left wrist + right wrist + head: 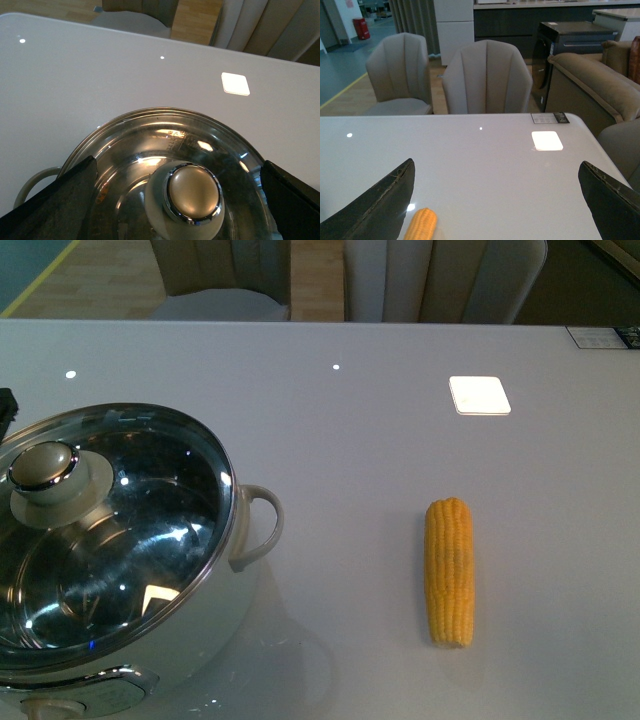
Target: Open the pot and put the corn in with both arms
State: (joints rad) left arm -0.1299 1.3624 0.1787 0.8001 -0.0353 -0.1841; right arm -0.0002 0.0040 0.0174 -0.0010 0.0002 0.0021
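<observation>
Two task items sit on the white desk [350,440] in the front view. The cream-white pot [215,615] is at the near left, and the corn [450,570] lies well apart to its right, lengthwise toward the camera, flat on the desk and outside the pot. The glass lid [150,490] is seated on the pot's steel rim, with its cream-and-chrome knob [42,468] on top. Through the glass, the polished steel interior shows light reflections, and the contents cannot be made out beyond that. The loop handle [262,525] points toward the corn. In the left wrist view, the left tool [177,164] hangs above the lid with its fingers spread wide to either side of the knob, gripping nothing. In the right wrist view, the right tool [495,165] is likewise spread wide and holds nothing, above bare desk, with the tip of the corn near one finger. Upholstered chairs [487,80] stand beyond the far edge of the desk.
</observation>
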